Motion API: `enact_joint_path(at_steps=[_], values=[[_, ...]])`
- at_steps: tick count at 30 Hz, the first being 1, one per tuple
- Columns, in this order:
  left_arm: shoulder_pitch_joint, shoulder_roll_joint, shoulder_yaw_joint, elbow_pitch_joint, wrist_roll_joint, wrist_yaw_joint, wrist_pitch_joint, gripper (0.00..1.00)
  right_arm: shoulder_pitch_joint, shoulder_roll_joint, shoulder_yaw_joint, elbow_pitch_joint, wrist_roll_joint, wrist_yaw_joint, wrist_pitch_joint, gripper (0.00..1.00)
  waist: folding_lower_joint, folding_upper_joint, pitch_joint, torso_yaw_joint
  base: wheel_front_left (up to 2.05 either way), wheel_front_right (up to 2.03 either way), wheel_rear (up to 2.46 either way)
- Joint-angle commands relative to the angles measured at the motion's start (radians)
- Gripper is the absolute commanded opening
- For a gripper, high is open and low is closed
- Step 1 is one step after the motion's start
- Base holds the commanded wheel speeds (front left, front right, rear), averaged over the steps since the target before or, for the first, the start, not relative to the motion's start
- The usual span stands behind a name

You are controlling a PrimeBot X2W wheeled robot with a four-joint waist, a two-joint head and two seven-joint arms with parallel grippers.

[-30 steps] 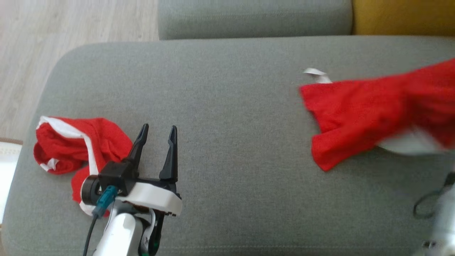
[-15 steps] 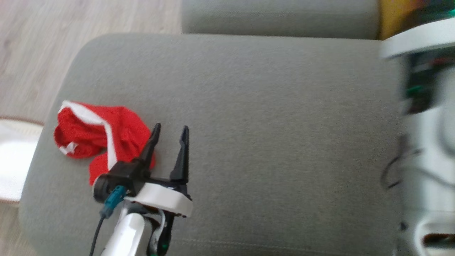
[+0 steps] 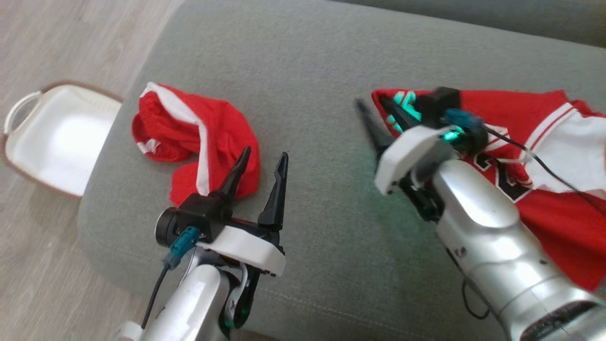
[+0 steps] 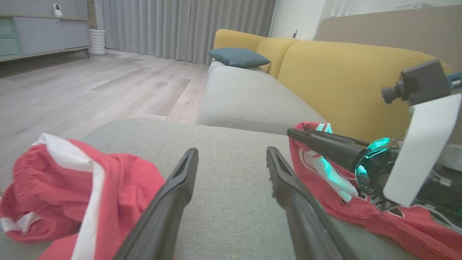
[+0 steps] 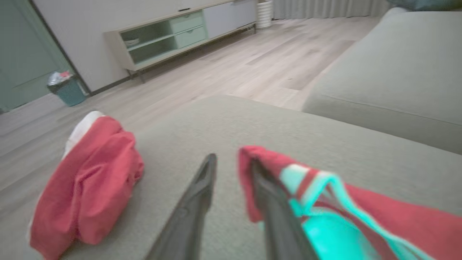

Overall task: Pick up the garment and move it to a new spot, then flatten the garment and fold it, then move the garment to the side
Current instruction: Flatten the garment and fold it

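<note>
We see our left end effector, fingers wide apart, just beside a crumpled red cloth on the grey sofa cushion. Our right end effector is at the edge of the red jersey. A white basket stands on the floor.

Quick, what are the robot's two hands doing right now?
Left hand: open, empty.
Right hand: open, red jersey lying behind one finger.

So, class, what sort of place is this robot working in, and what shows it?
Most likely a home living room: a grey sofa, a yellow sofa with a blue cushion, and a low sideboard on a wood floor.
</note>
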Motion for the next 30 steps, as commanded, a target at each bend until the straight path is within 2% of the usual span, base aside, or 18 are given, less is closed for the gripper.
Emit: enact_joint_path(at_steps=[1, 3, 7, 10, 16, 20, 23, 26, 30], values=[[-0.046, 0.002, 0.03, -0.025, -0.002, 0.008, -0.008, 1.0, -0.044, 0.02, 0.048, -0.025, 0.029, 0.008, -0.012, 1.0, 0.0, 0.0, 0.012, 0.012, 0.0, 0.0, 0.0], [-0.045, 0.002, 0.039, -0.021, 0.0, 0.013, -0.008, 1.0, -0.056, 0.02, 0.11, -0.019, 0.074, 0.008, -0.015, 1.0, 0.0, 0.0, 0.006, 0.0, 0.0, 0.0, 0.0], [-0.042, 0.002, 0.064, -0.019, 0.013, 0.015, -0.008, 1.0, -0.075, 0.02, 0.167, 0.003, 0.14, 0.008, -0.042, 1.0, 0.0, 0.0, -0.013, -0.048, 0.0, 0.0, 0.0], [-0.039, 0.002, 0.081, -0.02, 0.022, 0.011, -0.008, 1.0, -0.079, 0.02, 0.182, 0.022, 0.165, 0.008, -0.066, 1.0, 0.0, 0.0, -0.033, -0.096, 0.0, 0.0, 0.0], [-0.026, 0.001, 0.123, -0.028, 0.033, 0.008, -0.008, 1.0, -0.094, 0.02, 0.139, 0.101, 0.11, 0.008, -0.116, 1.0, 0.0, 0.0, -0.069, -0.202, 0.0, 0.0, 0.0], [-0.019, 0.001, 0.143, -0.053, 0.033, 0.01, -0.008, 1.0, -0.09, 0.018, 0.017, 0.127, 0.053, 0.008, -0.174, 1.0, 0.0, 0.0, -0.088, -0.257, 0.0, 0.0, 0.0], [-0.014, 0.001, 0.163, -0.077, 0.029, 0.015, -0.008, 1.0, -0.051, -0.001, -0.113, 0.081, -0.002, 0.008, -0.187, 1.0, 0.0, 0.0, -0.099, -0.29, 0.0, 0.0, 0.0], [-0.006, 0.001, 0.184, -0.095, 0.026, 0.021, -0.008, 1.0, 0.055, -0.014, -0.268, -0.081, -0.094, 0.008, -0.189, 1.0, 0.0, 0.0, -0.108, -0.316, 0.0, 0.0, 0.0], [0.012, 0.001, 0.206, -0.106, 0.022, 0.022, -0.008, 1.0, 0.264, 0.006, -0.437, -0.32, -0.222, 0.008, -0.189, 1.0, 0.0, 0.0, -0.121, -0.345, 0.0, 0.0, 0.0]])
